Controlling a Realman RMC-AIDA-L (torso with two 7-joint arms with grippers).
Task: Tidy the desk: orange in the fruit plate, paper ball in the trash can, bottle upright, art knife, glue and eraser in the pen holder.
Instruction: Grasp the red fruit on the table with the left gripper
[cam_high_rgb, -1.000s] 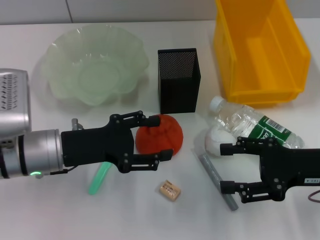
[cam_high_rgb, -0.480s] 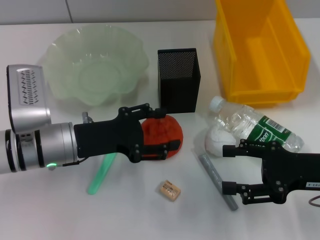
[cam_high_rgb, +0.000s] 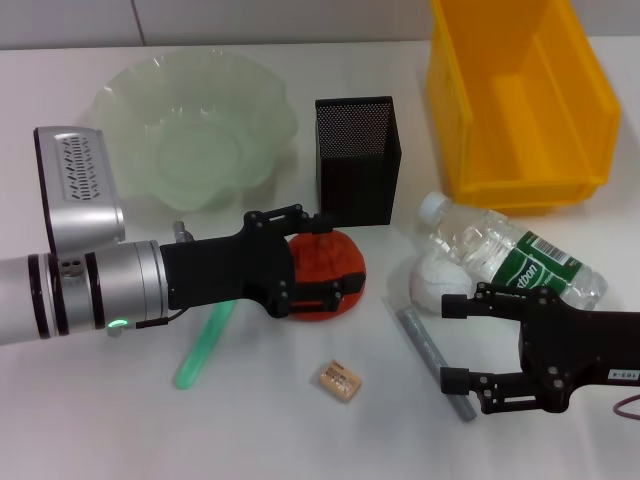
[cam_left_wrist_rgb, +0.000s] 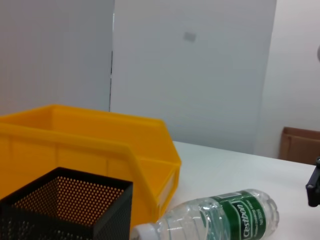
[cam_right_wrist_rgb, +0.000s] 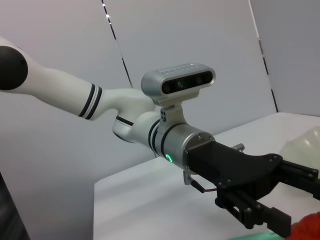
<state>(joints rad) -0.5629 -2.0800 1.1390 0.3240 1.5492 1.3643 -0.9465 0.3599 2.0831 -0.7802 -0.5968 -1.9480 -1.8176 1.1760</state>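
Red-orange orange (cam_high_rgb: 325, 265) sat on desk before pen holder (cam_high_rgb: 358, 160), left gripper (cam_high_rgb: 335, 258) fingers straddling it, grasp unconfirmed; right gripper (cam_high_rgb: 458, 340) gaped empty. Nothing sorted; bottle (cam_high_rgb: 510, 255) lying down.

Lumpy red-orange orange (cam_high_rgb: 325, 262) between my left pincer's (cam_high_rgb: 322, 262) fingers before the black mesh pen holder (cam_high_rgb: 357, 160), pale-green scalloped fruit plate (cam_high_rgb: 120, 110) beyond, bottle (cam_high_rgb: 505, 253) lying flat

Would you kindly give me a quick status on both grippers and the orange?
Left gripper shut on orange, on the table. Right gripper open over art knife. Fruit plate empty; path looks unobstructed.
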